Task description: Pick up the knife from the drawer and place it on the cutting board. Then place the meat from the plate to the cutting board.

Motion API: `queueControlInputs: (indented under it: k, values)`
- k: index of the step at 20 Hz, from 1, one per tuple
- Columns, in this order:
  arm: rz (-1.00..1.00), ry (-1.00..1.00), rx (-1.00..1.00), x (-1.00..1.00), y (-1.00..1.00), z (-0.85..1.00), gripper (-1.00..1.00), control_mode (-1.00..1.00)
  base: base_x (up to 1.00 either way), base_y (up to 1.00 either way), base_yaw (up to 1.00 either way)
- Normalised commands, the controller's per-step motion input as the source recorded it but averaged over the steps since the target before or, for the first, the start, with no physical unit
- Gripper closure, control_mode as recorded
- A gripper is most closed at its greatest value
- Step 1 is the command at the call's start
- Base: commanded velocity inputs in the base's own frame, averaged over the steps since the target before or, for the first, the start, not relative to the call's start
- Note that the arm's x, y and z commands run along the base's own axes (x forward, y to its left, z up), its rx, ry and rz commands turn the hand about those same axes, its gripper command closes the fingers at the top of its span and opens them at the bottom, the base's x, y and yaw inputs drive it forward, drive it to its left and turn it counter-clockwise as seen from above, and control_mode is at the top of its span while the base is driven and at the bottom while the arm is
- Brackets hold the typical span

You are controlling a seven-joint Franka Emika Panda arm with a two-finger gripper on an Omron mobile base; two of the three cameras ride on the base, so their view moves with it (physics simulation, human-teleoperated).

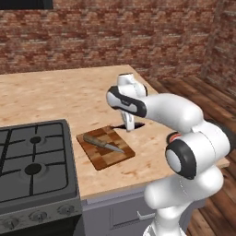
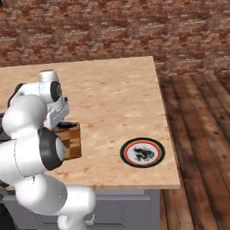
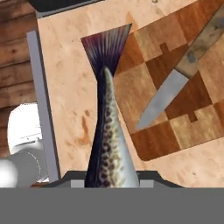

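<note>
Brick walls back a pale wooden counter (image 1: pixel 69 97), and the checkered cutting board (image 1: pixel 109 150) on it serves as the landmark. The knife (image 1: pixel 103 144) already lies on the board, running diagonally across it, brown handle toward the board's far-left corner and grey blade toward its near-right corner. The gripper (image 1: pixel 128 123) hangs just past the board's far-right corner, over bare counter, with its jaws closed on the meat (image 3: pixel 107 131), which the hand view shows to be a speckled fish-shaped piece. Its long axis runs straight out from between the jaws, thick body pinched at the fingertips and dark fanned tail pointing away, so it is held roughly level. In that view the board sits close beside the tail, to the side where the knife blade lies, and the tail tip just overlaps the board's edge. The plate (image 2: pixel 142 152) stands well off to the board's right, near the counter's front edge, still showing a dark mark at its centre. Setting the meat down likely needs only a short sideways shift toward the board's open corner, away from the blade, before lowering and letting go.
</note>
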Motion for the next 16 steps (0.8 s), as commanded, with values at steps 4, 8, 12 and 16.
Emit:
queueControlInputs:
  k: [4,8,12,16]
  values:
    - [0.2,0.0,0.0,0.1,0.34,-0.08,1.0,-1.0,0.0,0.0,0.0]
    - [0.28,0.0,0.0,0.06,0.17,-0.01,1.0,-1.0,0.0,0.0,0.0]
    - [0.31,0.0,0.0,0.02,0.03,0.0,1.0,-1.0,0.0,0.0,0.0]
    - [0.3,0.0,0.0,0.0,0.0,0.0,1.0,-1.0,0.0,0.0,0.0]
